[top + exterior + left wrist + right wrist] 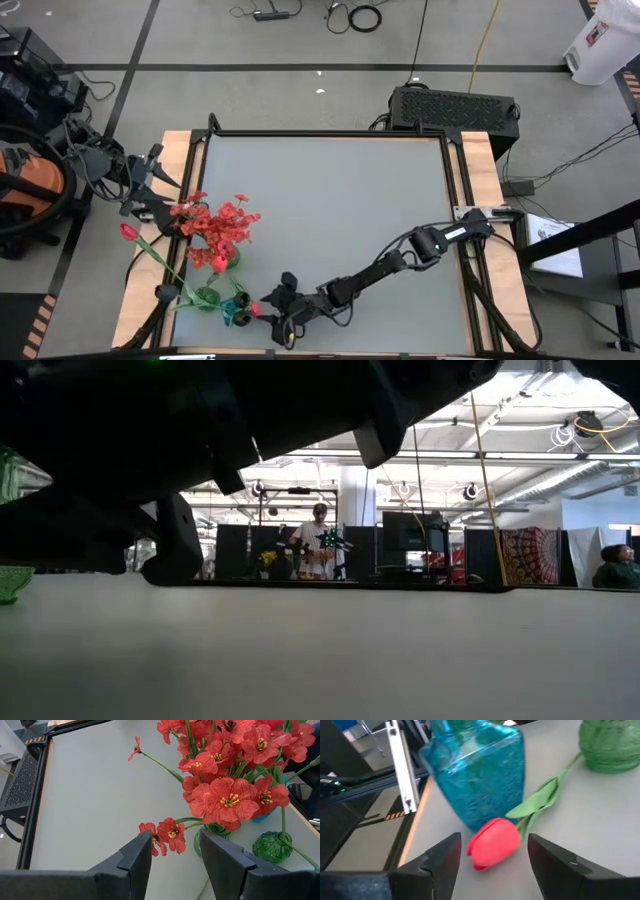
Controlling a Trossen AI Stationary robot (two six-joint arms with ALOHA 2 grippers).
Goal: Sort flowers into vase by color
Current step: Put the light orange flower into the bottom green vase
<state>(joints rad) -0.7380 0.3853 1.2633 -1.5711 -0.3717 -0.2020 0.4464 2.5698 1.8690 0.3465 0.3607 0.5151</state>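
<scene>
**Desk:** What's in the vases?

**Me:** From above I see three glass vases near the table's front left corner; a green vase (222,262) holds the bunch of frilly red flowers (215,225), which spreads wide over it; a second, round green vase (205,297) stands just in front of that one, with a thin green stem crossing it; a blue vase (237,314) stands beside that, near the front edge; I cannot tell what is inside the blue one.

**Desk:** Any flowers outside the vases?

**Me:** Yes; a red tulip bud (494,843) lies on the table against the foot of the blue vase, its stem and leaf running off toward the round green vase; another red-pink bud (128,231) shows at the left edge, on a long stem slanting toward the vases.

**Desk:** And the arms?

**Me:** The right arm reaches low across the table from the right side, elbow bent; my right gripper (268,310) sits just beside the blue vase, fingers partly spread, the tulip bud lying between them and untouched. The left gripper (176,852) hangs at the table's left edge, pointed at the red bunch; its fingers stand partly apart and hold nothing, with two low red blooms showing in the gap beyond them.
</scene>
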